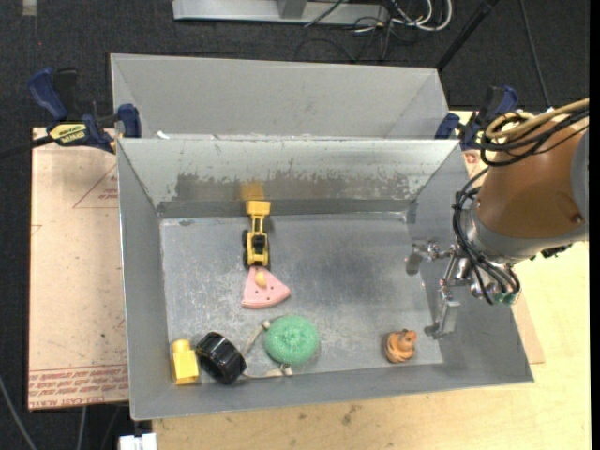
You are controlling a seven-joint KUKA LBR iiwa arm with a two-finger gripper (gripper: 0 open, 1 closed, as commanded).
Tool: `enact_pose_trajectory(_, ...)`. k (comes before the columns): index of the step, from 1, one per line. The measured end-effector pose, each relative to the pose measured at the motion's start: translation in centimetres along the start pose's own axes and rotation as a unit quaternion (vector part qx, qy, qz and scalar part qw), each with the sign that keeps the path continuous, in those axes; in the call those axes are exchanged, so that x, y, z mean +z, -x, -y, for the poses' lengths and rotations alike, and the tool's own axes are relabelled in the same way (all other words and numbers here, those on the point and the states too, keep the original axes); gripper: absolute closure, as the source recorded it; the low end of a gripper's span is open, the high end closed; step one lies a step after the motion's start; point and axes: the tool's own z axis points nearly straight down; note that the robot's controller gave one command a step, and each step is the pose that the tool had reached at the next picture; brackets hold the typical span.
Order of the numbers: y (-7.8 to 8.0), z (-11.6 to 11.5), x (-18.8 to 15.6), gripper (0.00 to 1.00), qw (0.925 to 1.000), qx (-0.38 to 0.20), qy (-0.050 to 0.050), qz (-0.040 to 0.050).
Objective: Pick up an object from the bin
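Orange figurine (401, 345), small and knobbly, sits just beside our gripper (427, 292), whose fingers stand wide with nothing between them. We judge the figurine light, stiff and a little slippery, best pinched low across its rounded body. Farther from the gripper lie a green scrubby ball (292, 338), a pink wedge (264, 292), a yellow toy digger (257, 237) and a black cap (221, 357).

**Even overhead light, soft shadows**

Bright, diffuse light falls from above on the grey metal bin (281, 101), and its sloped walls look pale. The back wall has a dull sheen and a faint reflection of the yellow toy digger (257, 237). Shadows under the things are small and soft. The dark carpet (94, 17) around it is dim.
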Motion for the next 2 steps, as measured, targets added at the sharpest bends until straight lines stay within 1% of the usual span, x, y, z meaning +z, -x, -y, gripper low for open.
enact_pose_trajectory(1, 0.2, -0.1, -0.5, 0.00, 1.0000, -0.002, -0.001, 0.0040)
enact_pose_trajectory(2, -2.0, -1.7, 5.0, 0.00, 0.9922, -0.124, -0.002, 0.0070)
